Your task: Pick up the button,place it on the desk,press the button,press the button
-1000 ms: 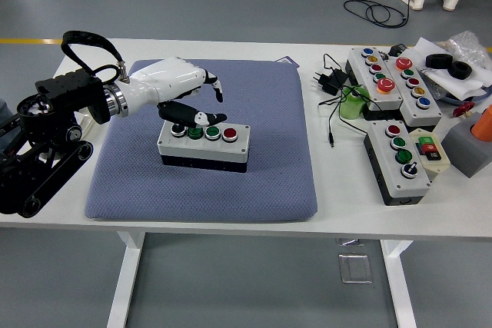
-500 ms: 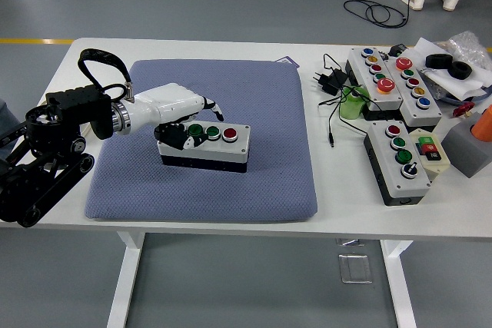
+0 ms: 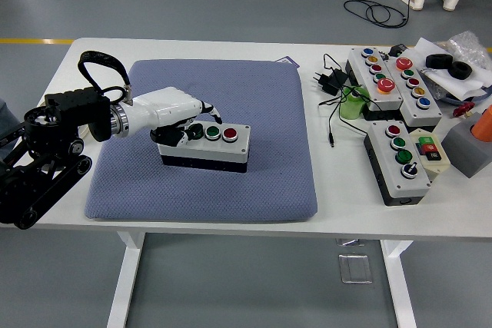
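Button box under the left hand on the blue pad.

Grey rectangular button box with a black base (image 3: 204,146) lies flat near the middle of the blue-grey textured cushion pad (image 3: 207,140) on the white bench (image 3: 330,197); two green round buttons and one red one show in a row on its top, and any lettering is too small to read. White-shelled left hand with black fingers (image 3: 175,117) covers the box's left end, one finger stretched out over its back edge towards the middle, closed around nothing. Other grey button boxes (image 3: 393,157) lie well apart at the right.
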